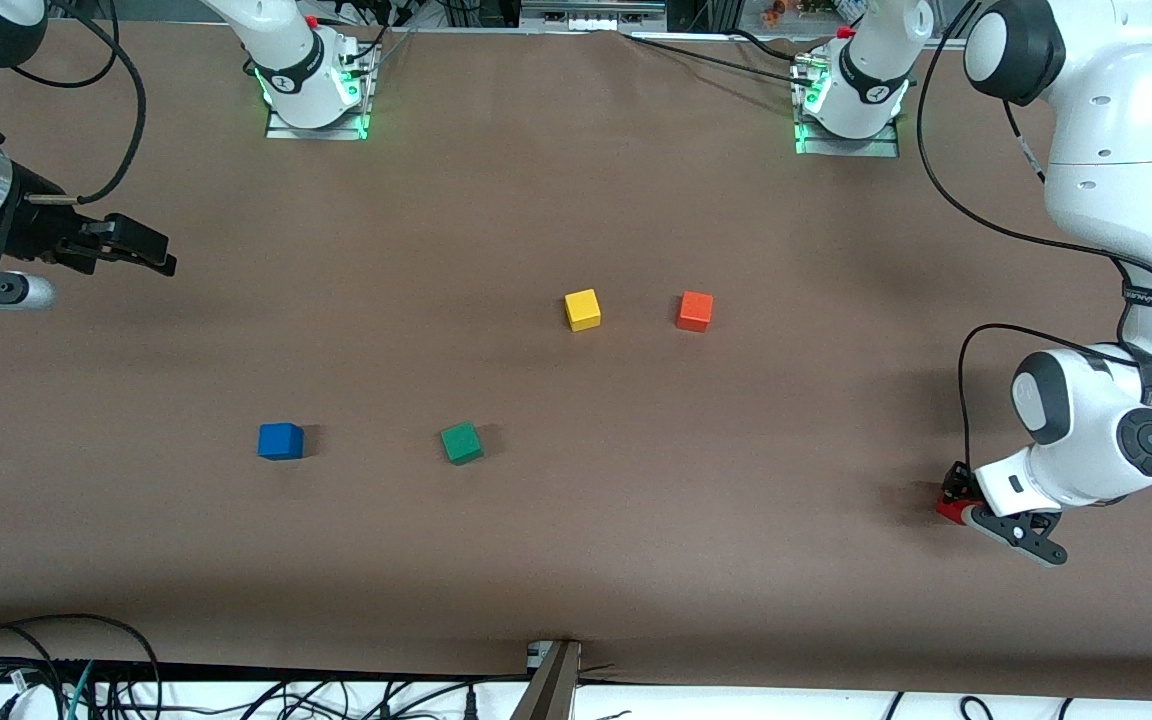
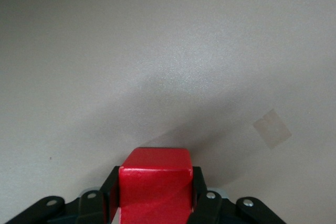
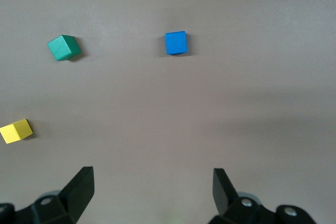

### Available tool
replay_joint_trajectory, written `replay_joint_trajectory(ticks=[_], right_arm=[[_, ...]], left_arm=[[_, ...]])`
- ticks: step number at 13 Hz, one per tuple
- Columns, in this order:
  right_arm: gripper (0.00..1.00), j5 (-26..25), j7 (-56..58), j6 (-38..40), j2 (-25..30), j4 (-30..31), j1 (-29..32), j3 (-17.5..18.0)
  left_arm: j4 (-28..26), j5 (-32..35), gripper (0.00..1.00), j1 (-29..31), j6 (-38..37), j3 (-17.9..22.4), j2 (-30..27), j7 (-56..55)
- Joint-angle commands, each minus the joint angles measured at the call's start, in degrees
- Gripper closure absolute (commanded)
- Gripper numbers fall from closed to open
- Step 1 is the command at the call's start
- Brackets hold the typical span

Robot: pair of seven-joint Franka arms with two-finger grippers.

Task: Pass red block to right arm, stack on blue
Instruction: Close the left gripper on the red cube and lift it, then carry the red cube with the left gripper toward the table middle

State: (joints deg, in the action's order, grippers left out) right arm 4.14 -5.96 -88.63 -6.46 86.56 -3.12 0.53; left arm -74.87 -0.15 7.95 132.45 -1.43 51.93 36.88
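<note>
Front view puts the left tool lowest of all, down at the brown counter toward the left arm's end, its black fingers clamped on the red block. In the left wrist view the red block fills the space between the two pads, which press its two sides, with pale counter surface spreading past it. Farther from the front camera sit the blue block and, beside it toward the middle, the green block, apart from each other. Farther still, the yellow block and the orange-red block stand near each other at mid-counter. The right tool waits in the air over the counter at the right arm's end; the right wrist view shows its fingers spread wide apart and holding nothing.
</note>
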Motion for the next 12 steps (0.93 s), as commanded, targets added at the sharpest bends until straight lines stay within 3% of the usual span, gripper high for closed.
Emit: replay_joint_trajectory(ticks=[1, 3, 9, 12], right_arm=[[0.0, -0.1, -0.1, 0.2, -0.5, -1.2, 0.0, 0.3], [0.0, -0.1, -0.1, 0.2, -0.5, -1.2, 0.0, 0.2], [0.0, -0.1, -0.1, 0.2, -0.5, -1.2, 0.0, 0.2], [0.0, -0.1, -0.1, 0.2, -0.6, -1.2, 0.0, 0.2]], left_arm=[[1.6, 0.5, 1.0, 0.0, -1.0, -0.6, -1.1, 1.4], [1.5, 0.4, 1.0, 0.0, -2.4, -2.8, -3.3, 1.4], [0.7, -2.6, 1.0, 4.2, -14.7, -18.1, -11.6, 1.5], [1.3, -10.9, 1.0, 7.2, -16.0, -26.5, -13.7, 1.4]])
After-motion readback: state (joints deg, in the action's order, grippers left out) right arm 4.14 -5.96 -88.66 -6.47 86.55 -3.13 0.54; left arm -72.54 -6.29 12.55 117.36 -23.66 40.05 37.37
